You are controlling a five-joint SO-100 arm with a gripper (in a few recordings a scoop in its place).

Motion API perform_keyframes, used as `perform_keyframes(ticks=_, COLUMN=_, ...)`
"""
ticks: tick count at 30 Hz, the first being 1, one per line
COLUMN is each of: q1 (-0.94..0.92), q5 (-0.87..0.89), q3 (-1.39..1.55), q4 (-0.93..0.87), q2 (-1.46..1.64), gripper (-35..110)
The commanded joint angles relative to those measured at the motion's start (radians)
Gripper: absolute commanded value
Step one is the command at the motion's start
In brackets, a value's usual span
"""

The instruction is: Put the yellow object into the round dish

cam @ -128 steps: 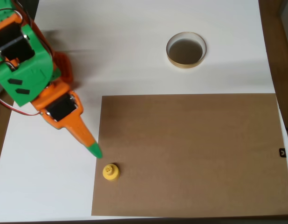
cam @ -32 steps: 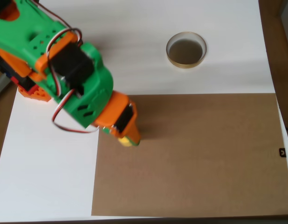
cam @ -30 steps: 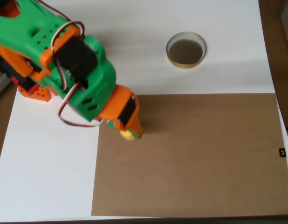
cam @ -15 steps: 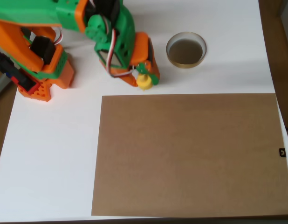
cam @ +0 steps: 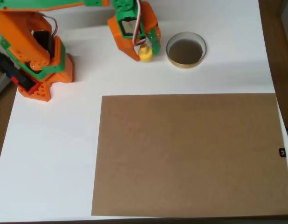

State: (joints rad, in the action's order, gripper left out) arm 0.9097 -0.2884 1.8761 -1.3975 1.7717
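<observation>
At the left of the overhead view stands the arm's orange base [cam: 39,70] on the white worktop [cam: 51,154]. Further right, near the top edge, the end effector [cam: 145,50] is closed on the yellow object [cam: 145,54], its one green-tipped and one orange finger pinching the piece from either side. The piece appears to be carried above the worktop, just left of the round dish [cam: 186,50] and not yet over its rim. Below them lies a brown cardboard sheet [cam: 190,154], well apart from the dish.

The step in hand looks like the last stretch of the carry. To do it well, the arm should move rightward until the yellow piece sits over the dark middle of the dish, keeping high enough for the piece and fingertips to pass over the tan rim. Then it should lower a little and release, so the small piece does not bounce or roll out.

Count: one yellow object, one round dish, one cardboard sheet, one arm.
</observation>
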Motion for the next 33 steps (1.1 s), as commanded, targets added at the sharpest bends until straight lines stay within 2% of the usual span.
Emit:
perform_keyframes(ticks=1, q1=0.058, q5=-0.014, q3=-0.1, q4=-0.028, q2=-0.015, gripper=0)
perform_keyframes(ticks=10, q1=0.121, q5=-0.017, q3=-0.291, q4=-0.069, q2=-0.173, gripper=0)
perform_keyframes(ticks=33, q1=0.137, q5=0.011, q3=-0.821, q4=-0.144, q2=-0.64, gripper=0)
